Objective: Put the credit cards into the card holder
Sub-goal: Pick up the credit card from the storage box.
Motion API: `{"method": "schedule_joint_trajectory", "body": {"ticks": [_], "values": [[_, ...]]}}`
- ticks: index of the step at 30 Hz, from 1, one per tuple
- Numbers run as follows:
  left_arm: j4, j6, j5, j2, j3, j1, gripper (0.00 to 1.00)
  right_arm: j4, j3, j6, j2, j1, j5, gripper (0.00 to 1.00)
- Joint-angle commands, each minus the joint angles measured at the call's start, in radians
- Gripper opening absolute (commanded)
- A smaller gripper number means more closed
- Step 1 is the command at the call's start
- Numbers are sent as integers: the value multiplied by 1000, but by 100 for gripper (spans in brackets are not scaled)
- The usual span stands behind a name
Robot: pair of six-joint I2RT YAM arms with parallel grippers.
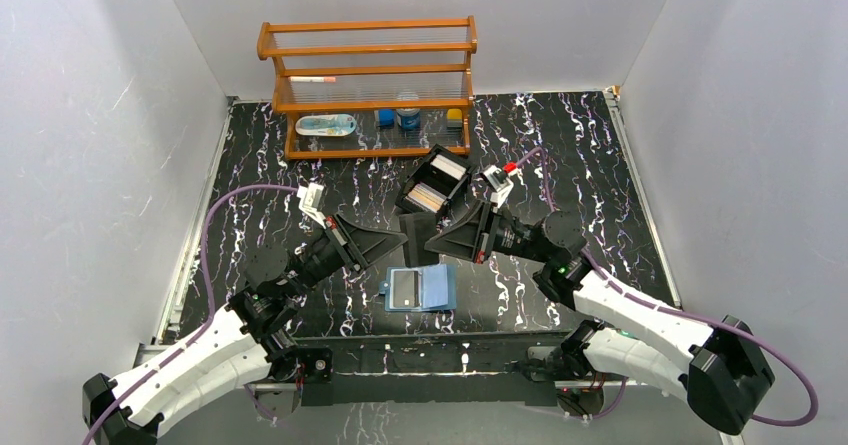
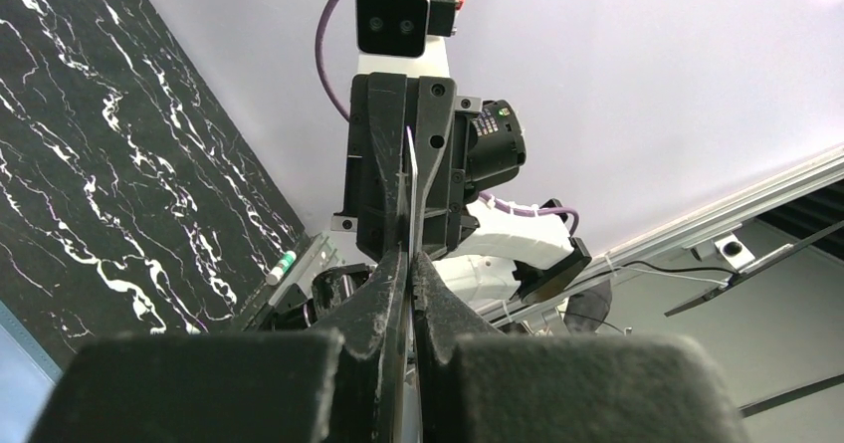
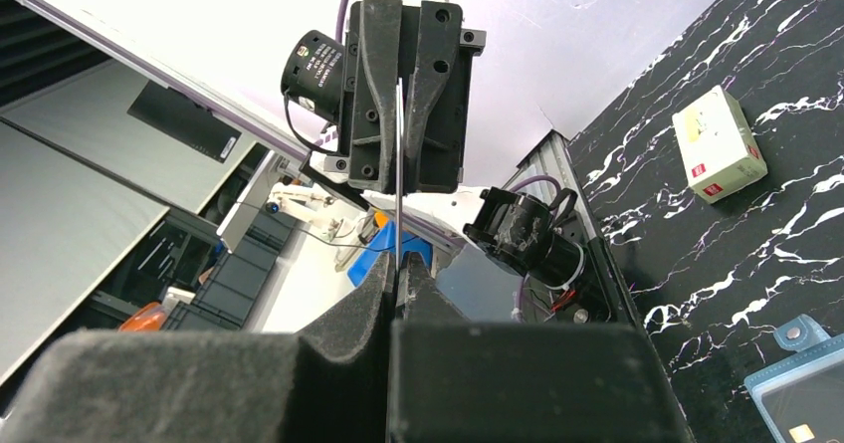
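Both hands pinch one card (image 2: 409, 194) edge-on, mid-air. Left hand (image 2: 409, 264) is clamped on one end, right hand (image 3: 396, 269) on the other. Holder (image 1: 420, 288) lies open on the desk (image 1: 600, 185), just nearside. The card looks thin, stiff and slick, so I'd grip the flat faces and leave the leading edge free for the slot.

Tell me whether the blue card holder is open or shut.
Open: the card holder lies spread flat, both inner panels facing up, one with a clear window.
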Motion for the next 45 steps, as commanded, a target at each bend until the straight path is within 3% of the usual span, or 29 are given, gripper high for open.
{"method": "schedule_joint_trajectory", "body": {"ticks": [1,6,8,10,16,23,26,29,34,37,39,45], "values": [[115,-5,1,-13,7,-1,0,57,-1,9,16,3,-29,1],[84,11,-15,-36,7,-1,0,18,-12,3,-14,3,19,23],[53,23,-20,-49,12,-1,0,-31,-10,-21,-44,2,48,25],[27,31,-17,-55,16,-1,0,-81,-1,-44,-58,1,70,24],[13,36,-3,-49,22,-1,0,-119,0,-62,-97,2,107,0],[-66,72,-18,-67,50,-1,0,-192,12,-86,-138,-1,155,1],[-100,86,-28,-79,58,-1,0,-239,21,-104,-159,0,174,8],[-99,86,-24,-77,58,-1,0,-249,29,-116,-157,0,164,0],[-94,82,-11,-65,59,-1,0,-242,32,-119,-151,0,154,0],[-108,84,-11,-66,65,-1,0,-250,34,-117,-160,0,164,18],[-106,86,-3,-61,67,-1,0,-266,39,-126,-159,0,165,2],[-110,87,7,-48,68,-1,0,-282,33,-134,-172,0,175,0]]}}
